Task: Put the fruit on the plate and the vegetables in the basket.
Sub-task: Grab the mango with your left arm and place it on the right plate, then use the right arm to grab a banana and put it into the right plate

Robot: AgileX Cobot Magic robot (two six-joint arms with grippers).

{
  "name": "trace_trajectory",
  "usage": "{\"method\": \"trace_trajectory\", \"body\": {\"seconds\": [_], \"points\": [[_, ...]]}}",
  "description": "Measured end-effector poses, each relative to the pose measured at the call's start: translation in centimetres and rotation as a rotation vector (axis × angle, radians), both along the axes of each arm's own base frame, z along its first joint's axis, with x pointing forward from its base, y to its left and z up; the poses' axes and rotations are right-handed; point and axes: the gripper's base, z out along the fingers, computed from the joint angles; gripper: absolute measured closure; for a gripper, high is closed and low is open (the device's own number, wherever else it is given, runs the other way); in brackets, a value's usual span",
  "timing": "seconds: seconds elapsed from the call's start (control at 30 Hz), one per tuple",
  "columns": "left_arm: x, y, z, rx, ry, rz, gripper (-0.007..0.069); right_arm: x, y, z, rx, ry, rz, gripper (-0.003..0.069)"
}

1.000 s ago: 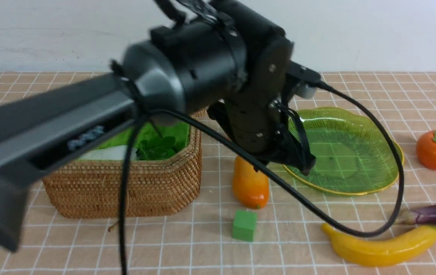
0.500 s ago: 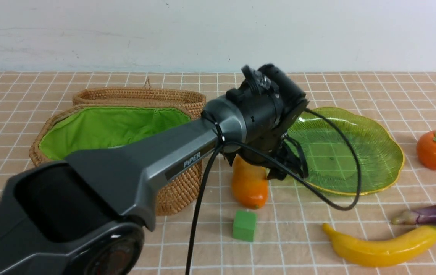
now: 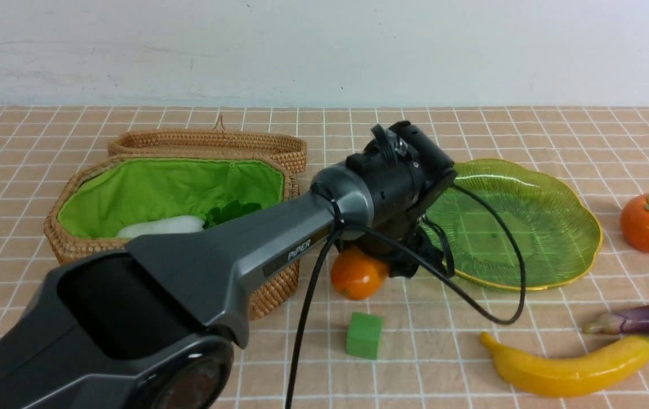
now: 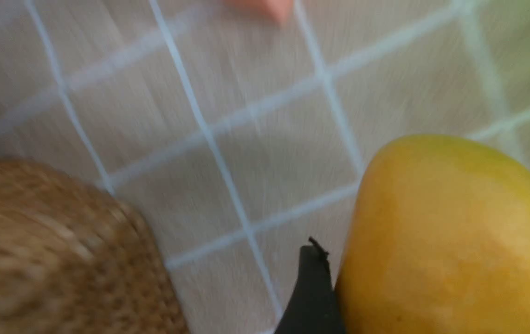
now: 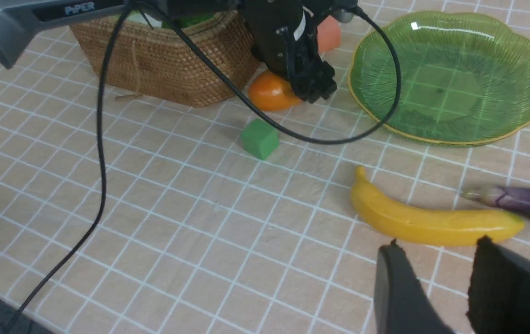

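Mango (image 4: 450,241): glossy, rigid, likely slippery; best taken across its middle. Left pincer (image 5: 312,88) touches it, closure indeterminate. Right pincer (image 5: 436,245) part-open, empty.

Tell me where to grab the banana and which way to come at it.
Grip the banana around its thick middle, coming straight down from above with the jaws across its narrow width. It lies flat on the table and its ends taper, so they would likely slip. The eggplant lies close behind its right end, so stay clear of that end.
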Motion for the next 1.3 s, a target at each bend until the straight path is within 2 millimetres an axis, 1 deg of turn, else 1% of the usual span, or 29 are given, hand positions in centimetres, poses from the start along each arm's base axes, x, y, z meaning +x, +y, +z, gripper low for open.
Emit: {"method": "trace_trajectory", "body": {"seconds": [0.03,0.07,0.1,0.13,0.2,0.23,0.27,0.33,0.37,0.4,0.53,0.6,0.63,0.7,0.77,0.8,0.83,0.87,0.93,1.0,1.03,1.07,1.1,1.13,1.17,1.2,1.23,1.27,1.3], "points": [[0.1,-0.2,1.3,-0.034,-0.031,-0.011,0.0087,0.1,-0.1,0.0,-0.007,-0.005,-0.008,0.0418],[0.1,-0.2,1.8,-0.047,-0.039,-0.016,0.0087,0.1,-0.1,0.0,-0.012,-0.008,-0.014,0.0418],[0.1,-0.8,4.7,-0.136,-0.118,-0.065,0.0087,0.3,-0.4,0.0,-0.03,-0.022,-0.043,0.0418],[0.1,-1.3,6.4,-0.208,-0.176,-0.117,0.0087,0.4,-0.6,0.1,-0.038,-0.03,-0.067,0.0418],[0.1,-2.4,8.0,-0.315,-0.255,-0.2,0.0087,0.6,-1.0,0.2,-0.035,-0.04,-0.121,0.0418],[0.2,-3.2,8.2,-0.372,-0.298,-0.255,0.0087,0.7,-1.1,0.2,-0.023,-0.042,-0.145,0.0418],[0.3,-3.3,8.1,-0.384,-0.302,-0.257,0.0087,0.7,-1.2,0.2,-0.02,-0.041,-0.149,0.0418],[0.9,-5.0,6.1,-0.432,-0.366,-0.35,0.0087,0.8,-1.2,0.3,0.013,-0.031,-0.176,0.0418],[1.0,-5.1,5.8,-0.424,-0.364,-0.355,0.0087,0.7,-1.2,0.3,0.017,-0.029,-0.176,0.0418],[1.4,-5.8,4.0,-0.428,-0.381,-0.385,0.0087,0.7,-1.1,0.3,0.025,-0.024,-0.175,0.0418],[2.3,-6.8,-0.8,-0.405,-0.387,-0.416,0.0087,0.5,-0.8,0.2,0.057,0.001,-0.146,0.0418],[2.6,-7.0,-1.8,-0.403,-0.39,-0.418,0.0087,0.5,-0.6,0.2,0.069,0.01,-0.134,0.0418],[2.7,-7.1,-2.7,-0.399,-0.386,-0.42,0.0069,0.4,-0.5,0.2,0.078,0.019,-0.123,0.0418],[2.7,-7.1,-3.0,-0.4,-0.387,-0.421,0.0028,0.3,-0.4,0.2,0.089,0.027,-0.115,0.0418],[2.7,-7.1,-2.8,-0.401,-0.39,-0.421,-0.0026,0.3,-0.3,0.1,0.095,0.038,-0.105,0.0418],[2.7,-7.1,-2.8,-0.401,-0.388,-0.42,-0.0028,0.2,-0.3,0.1,0.096,0.039,-0.104,0.0418],[2.5,-6.9,-2.0,-0.398,-0.382,-0.419,-0.0041,0.2,-0.3,0.1,0.094,0.046,-0.102,0.0418],[2.5,-6.9,-2.0,-0.393,-0.375,-0.418,-0.0041,0.2,-0.3,0.1,0.094,0.047,-0.102,0.0418],[2.0,-6.5,-0.1,-0.401,-0.343,-0.407,-0.0036,0.4,-0.2,0.0,0.088,0.057,-0.102,0.0418],[1.1,-5.9,2.4,-0.418,-0.285,-0.392,-0.0014,0.8,0.1,0.0,0.074,0.073,-0.105,0.0418],[0.4,-5.4,3.8,-0.42,-0.233,-0.383,0.001,1.2,0.3,0.0,0.06,0.08,-0.107,0.0418],[0.1,-5.2,4.5,-0.423,-0.218,-0.382,0.002,1.4,0.4,0.0,0.051,0.083,-0.107,0.0418],[-1.2,-4.2,7.4,-0.433,-0.155,-0.376,0.0071,2.2,0.8,0.0,0.003,0.091,-0.103,0.0418],[-2.0,-3.6,9.1,-0.44,-0.126,-0.373,0.0104,2.6,1.0,-0.1,-0.031,0.091,-0.097,0.0418],[-3.3,-2.6,11.9,-0.452,-0.104,-0.374,0.0154,3.4,1.4,-0.2,-0.094,0.091,-0.082,0.0418],[-4.1,-1.9,13.2,-0.447,-0.082,-0.377,0.02,3.9,1.6,-0.3,-0.129,0.092,-0.073,0.0418],[-5.2,-1.1,15.2,-0.451,-0.075,-0.38,0.0253,4.7,2.0,-0.7,-0.193,0.1,-0.054,0.0418],[-6.5,0.2,17.6,-0.456,-0.08,-0.386,0.0326,5.5,2.5,-1.3,-0.254,0.12,-0.033,0.0418],[-7.3,0.9,19.1,-0.465,-0.092,-0.389,0.0356,5.9,2.7,-1.6,-0.279,0.131,-0.024,0.0418]]}}
